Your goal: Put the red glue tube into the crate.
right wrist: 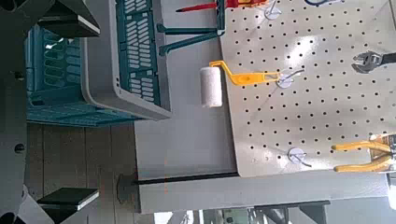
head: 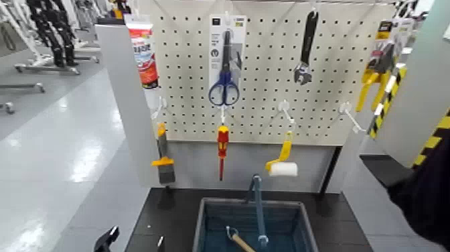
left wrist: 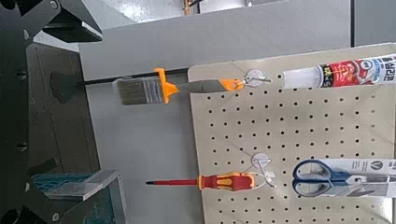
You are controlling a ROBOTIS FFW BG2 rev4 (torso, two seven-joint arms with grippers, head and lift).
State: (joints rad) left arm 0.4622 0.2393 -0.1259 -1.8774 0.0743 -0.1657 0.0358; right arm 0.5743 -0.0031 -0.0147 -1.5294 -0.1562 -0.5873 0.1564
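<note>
Nothing grasped yet: we're pre-reach. Red glue tube (head: pixel 142 53) hangs at pegboard (head: pixel 268 100) top-left; crate (head: pixel 204 231) sits below the pegboard. Left gripper (head: pixel 107 239) low, empty; jaws wide open. Right gripper unseen. Next: left arm up to the tube.

One glue tube (head: pixel 142 53), one crate (head: pixel 204 231)

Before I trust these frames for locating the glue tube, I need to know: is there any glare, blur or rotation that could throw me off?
Head view: soft throughout, window glare on the floor at left; the red glue tube hangs on the pegboard, its label blurred. Left wrist view: turned sideways, so the tube lies horizontal, evenly lit. Right wrist view: also sideways, showing the crate clearly but no tube.
</note>
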